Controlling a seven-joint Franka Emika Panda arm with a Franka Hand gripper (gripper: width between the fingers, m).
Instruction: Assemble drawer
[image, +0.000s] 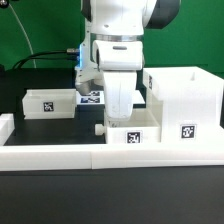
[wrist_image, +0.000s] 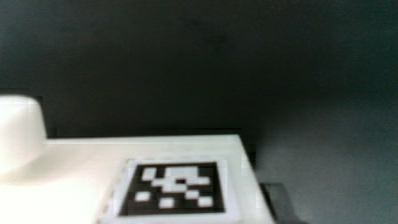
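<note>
On my exterior feed the drawer is in three separate pieces on the black tabletop (image: 30, 200). The tall open box (image: 185, 100) stands upright at the exterior view's right with a square tag on the face toward the camera. One shallow tray (image: 50, 102) lies well apart from it at the exterior view's left, and the second tray (image: 130, 135) sits near the middle, just beside the box, with its small knob (image: 98, 128) pointing to the exterior view's left. This second tray rests right behind the long low border wall (image: 60, 157). The marker board (image: 91, 97) lies flat farther back, between the two trays. The arm (image: 118, 25) comes straight down over the middle tray, and the end effector (image: 120, 112) is low at that tray's left edge, by the knob. Its fingertips are hidden there, so I cannot tell whether it is spread or closed. The wrist feed is blurred. It shows a white panel with a tag (wrist_image: 175, 190) against the dark tabletop, and a pale rounded shape (wrist_image: 16, 135) at the frame edge that I cannot identify.
</note>
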